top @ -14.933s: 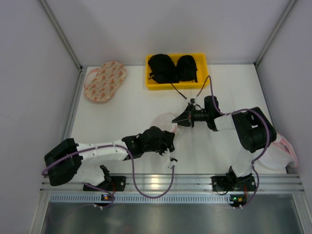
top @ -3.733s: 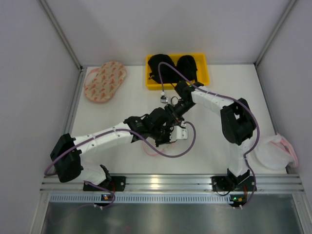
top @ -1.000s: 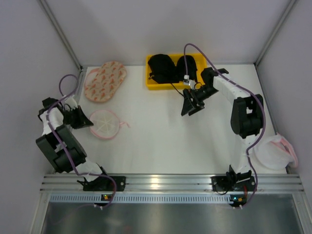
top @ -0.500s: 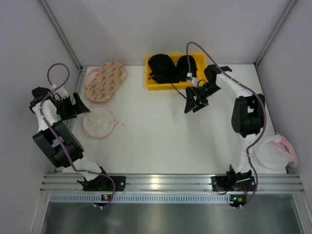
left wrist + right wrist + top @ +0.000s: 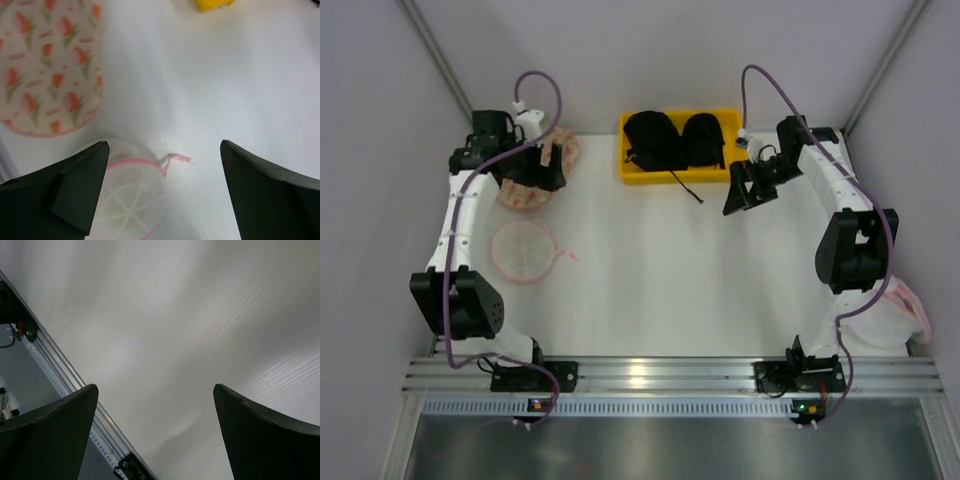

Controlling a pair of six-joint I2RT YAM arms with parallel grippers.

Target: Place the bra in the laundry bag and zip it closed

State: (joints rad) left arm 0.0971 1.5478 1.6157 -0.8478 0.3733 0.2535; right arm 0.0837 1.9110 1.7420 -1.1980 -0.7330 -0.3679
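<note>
Laundry bag [image 5: 523,251] lies flat on the table [image 5: 660,280] at your left, just nearer you than the larger oval pouch [image 5: 47,65] and apart from it. It is a round disc of translucent white mesh with white ribs radiating from its middle and a thin pink rim. A short pink tab [image 5: 175,158] trails off its right side onto the table. You cannot tell through the mesh what it holds, nor whether the zip is drawn shut. The oval pouch is pale pink fabric printed with orange-red tulip shapes. At the far edge sits a yellow plastic bin [image 5: 650,177], rectangular with low walls, holding two black padded bras [image 5: 655,138] side by side. One thin black strap [image 5: 688,190] spills over the bin's front wall onto the table. A crumpled white-and-pink mesh pouch [image 5: 892,310] sits on the table at its right edge. Your left hand [image 5: 163,145] hangs over the oval pouch, fingers spread wide and gripping nothing. Your right hand [image 5: 155,386] hangs right of the bin over bare white table, likewise spread and empty.
</note>
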